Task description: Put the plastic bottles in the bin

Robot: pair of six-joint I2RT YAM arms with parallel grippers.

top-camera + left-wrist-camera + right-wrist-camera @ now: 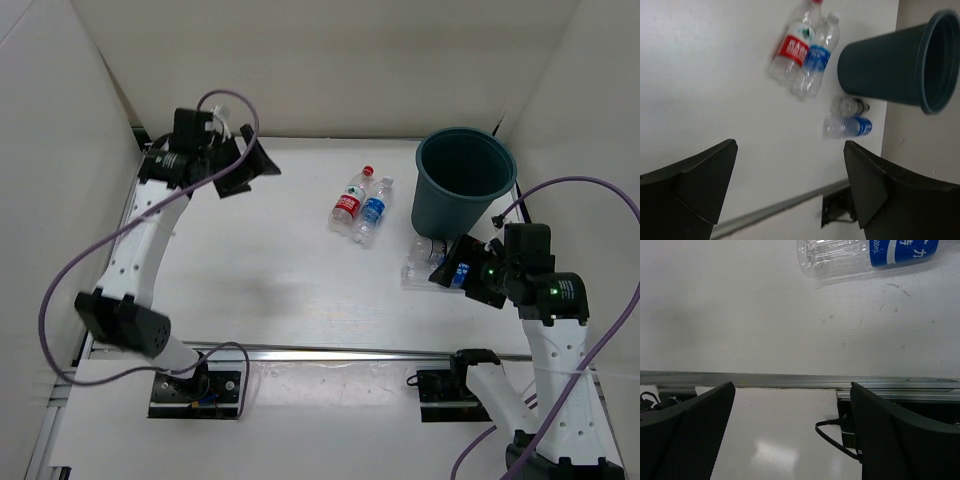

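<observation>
4 clear plastic bottles (372,212) lie on the white table (260,290), 2 beside the upright round teal plastic bin (455,215); left gripper (790,146) and right gripper (792,386) hang, fingers spread

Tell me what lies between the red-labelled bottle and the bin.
A blue-labelled bottle, lying alongside the red-labelled bottle; then bare table up to the bin. The top view shows it.

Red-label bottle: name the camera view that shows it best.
Left wrist: the red-label bottle is largest there, label clear, cap clipped by the edge. Top external shows it whole but small. Right wrist misses it.
</observation>
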